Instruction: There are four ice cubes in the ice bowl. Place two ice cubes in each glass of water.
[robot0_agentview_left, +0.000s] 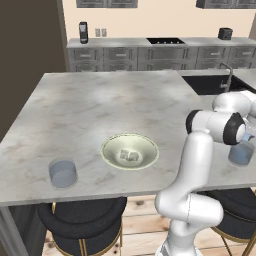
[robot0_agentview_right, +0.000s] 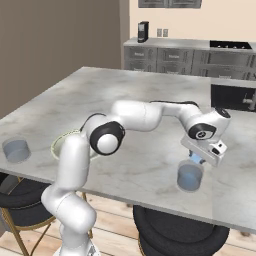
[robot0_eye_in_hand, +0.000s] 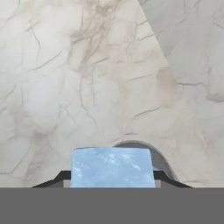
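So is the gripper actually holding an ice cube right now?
Yes. The gripper is shut on a pale blue ice cube, which sits between the fingertips, just above the right-hand glass.

Left base view: set behind the arm on its left, raised, facing forward and down across the marble island counter (robot0_agentview_left: 100, 105) toward the back cabinets (robot0_agentview_left: 160, 54).

Right base view: set behind the arm on its right, same height, facing forward and down, angled leftward over the counter (robot0_agentview_right: 150, 100).

Both share the countertop, the ice bowl (robot0_agentview_left: 130, 151), both glasses, the arm and the stools.

Hand view: mounted on the hand, facing steeply down, close to the countertop (robot0_eye_in_hand: 87, 78); a held ice cube (robot0_eye_in_hand: 111, 167) sits at its lower edge.
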